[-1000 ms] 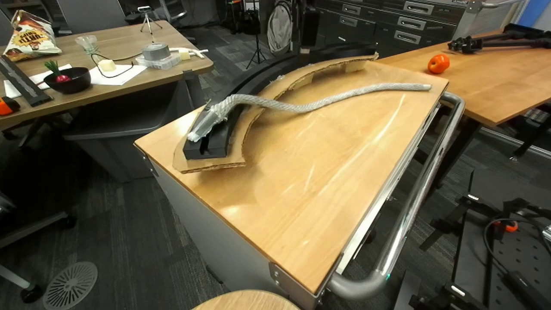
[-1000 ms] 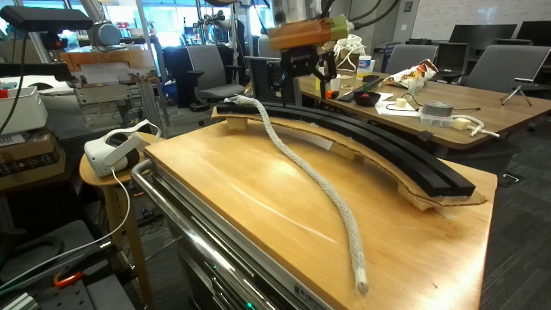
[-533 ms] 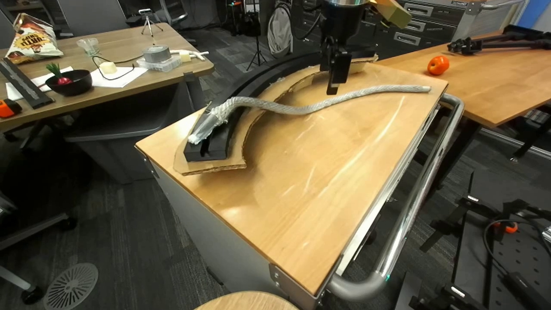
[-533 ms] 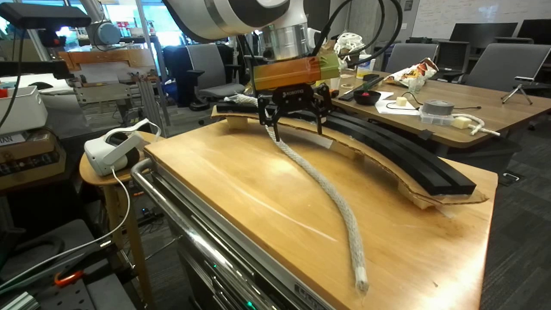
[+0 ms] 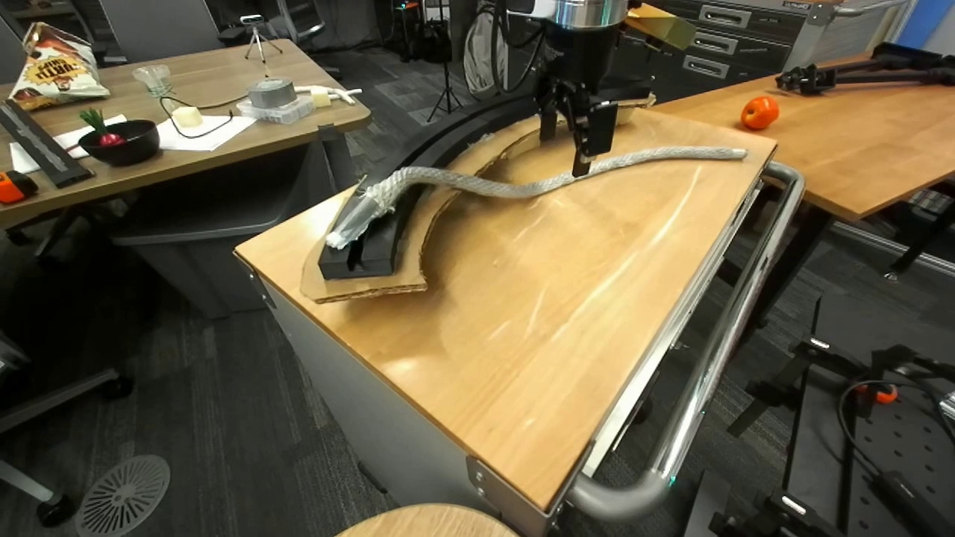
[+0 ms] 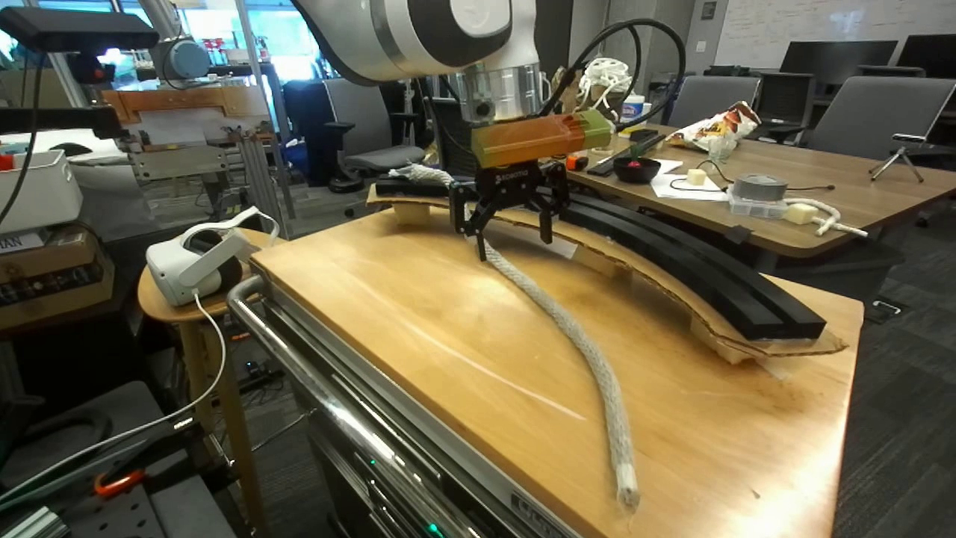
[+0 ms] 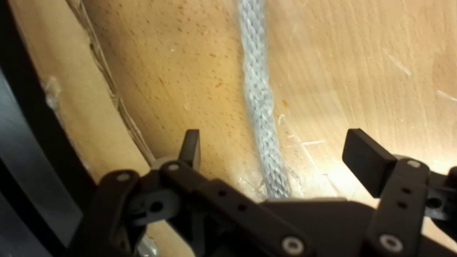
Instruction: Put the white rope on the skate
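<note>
End effector [image 7: 274, 148] hung over the rope [image 6: 567, 329], jaws spread wide and holding nothing, likely lined up to pinch the stretch lying on the counter [image 6: 403, 299], since only one end rested on the skate [image 6: 676, 259].

In an exterior view you have bright windows [image 6: 278, 37] at the upper left, a whiteboard [image 6: 836, 22] at the upper right and grey chairs [image 6: 881, 119] below it. In an exterior view, dark carpet [image 5: 205, 403] lies at your lower left, black drawers [image 5: 746, 58] at the upper right.
</note>
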Tool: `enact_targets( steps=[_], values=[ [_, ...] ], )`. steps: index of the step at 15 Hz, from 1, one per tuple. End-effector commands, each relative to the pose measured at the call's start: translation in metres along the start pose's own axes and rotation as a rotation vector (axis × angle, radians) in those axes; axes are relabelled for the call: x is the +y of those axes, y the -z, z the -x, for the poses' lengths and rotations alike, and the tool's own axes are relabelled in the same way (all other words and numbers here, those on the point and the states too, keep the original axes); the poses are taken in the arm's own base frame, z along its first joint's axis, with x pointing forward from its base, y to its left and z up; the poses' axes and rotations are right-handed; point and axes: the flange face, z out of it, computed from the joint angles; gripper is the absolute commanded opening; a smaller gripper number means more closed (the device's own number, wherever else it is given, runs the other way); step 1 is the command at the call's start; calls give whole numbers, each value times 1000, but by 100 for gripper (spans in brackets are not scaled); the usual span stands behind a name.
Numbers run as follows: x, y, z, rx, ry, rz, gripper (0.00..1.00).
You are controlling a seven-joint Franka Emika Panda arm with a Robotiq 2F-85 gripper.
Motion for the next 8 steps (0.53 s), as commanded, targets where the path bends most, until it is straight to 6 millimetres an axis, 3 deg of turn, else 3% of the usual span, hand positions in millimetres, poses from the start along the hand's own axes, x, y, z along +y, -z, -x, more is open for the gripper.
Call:
enact_targets(
  steps=[1, 8],
  values=[
    [16, -8, 3, 16, 79, -51, 100],
    [30, -33, 19, 5, 95, -160, 100]
  ],
)
